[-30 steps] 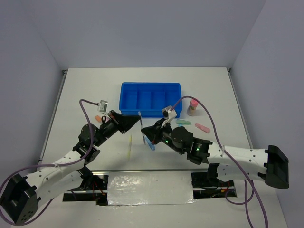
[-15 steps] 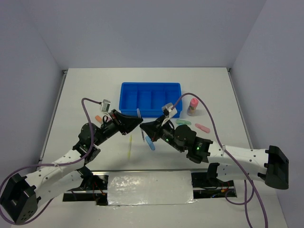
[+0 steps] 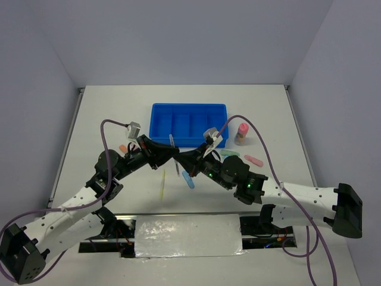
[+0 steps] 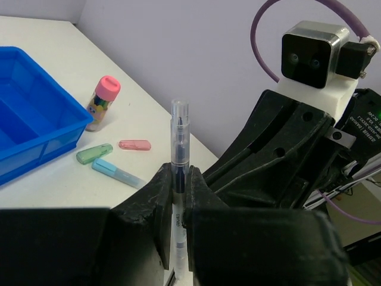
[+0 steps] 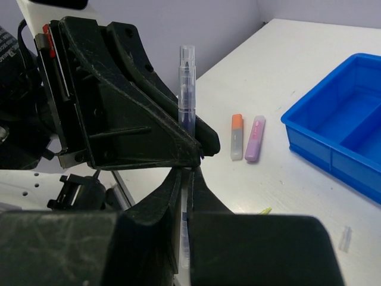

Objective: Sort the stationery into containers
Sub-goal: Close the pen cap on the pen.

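Observation:
A thin white pen with a clear cap (image 4: pixel 179 131) stands upright between both grippers, just in front of the blue compartment tray (image 3: pixel 156 108). My left gripper (image 4: pixel 177 173) is shut on it. My right gripper (image 5: pixel 186 176) is shut on the same pen (image 5: pixel 187 89) lower down. In the top view the two grippers (image 3: pixel 171 150) (image 3: pixel 180 156) meet tip to tip. A blue marker (image 3: pixel 188 179) and a yellow pen (image 3: pixel 163 183) lie on the table below them. The tray's compartments look empty.
A pink-capped glue stick (image 3: pixel 241 134) stands right of the tray, with a green marker (image 3: pixel 230 153) and a pink marker (image 3: pixel 253 160) lying near it. An orange marker (image 5: pixel 237 136) and a purple marker (image 5: pixel 255 138) lie left of the tray. A small clear cap (image 5: pixel 344 238) lies on the table.
The right gripper has moved up beside the left gripper and stayed closed on the pen. The left gripper has lifted the pen slightly towards the tray.

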